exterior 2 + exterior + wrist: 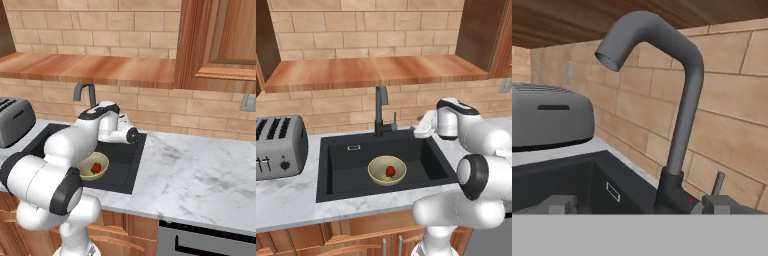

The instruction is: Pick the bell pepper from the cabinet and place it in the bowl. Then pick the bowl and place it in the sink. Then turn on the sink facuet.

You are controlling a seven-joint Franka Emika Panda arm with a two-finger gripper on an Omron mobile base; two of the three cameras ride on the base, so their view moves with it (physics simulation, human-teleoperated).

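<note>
**Hand view: faucet close ahead, bowl and pepper in the basin**

Hand view puts the sink facuet right before me: a slim matte dark grey tube rising from a thicker base, bending over into a hooked spout with an open round mouth. Its small light lever stands as a thin rod at the right of the base. My fingertips sit low at either side of the base, spread wide apart and holding nothing.

From the left base view, the sink is a matte black rectangle sunk into the pale veined marble counter. The bowl, smooth beige with a darker inside, rests on the basin floor near its middle, with the glossy red bell pepper in it. My gripper hovers over the far right corner of the basin, just right of the faucet.

A ribbed grey toaster stands left of the sink. The wooden plank shelf overhangs the faucet, with open room between.
</note>
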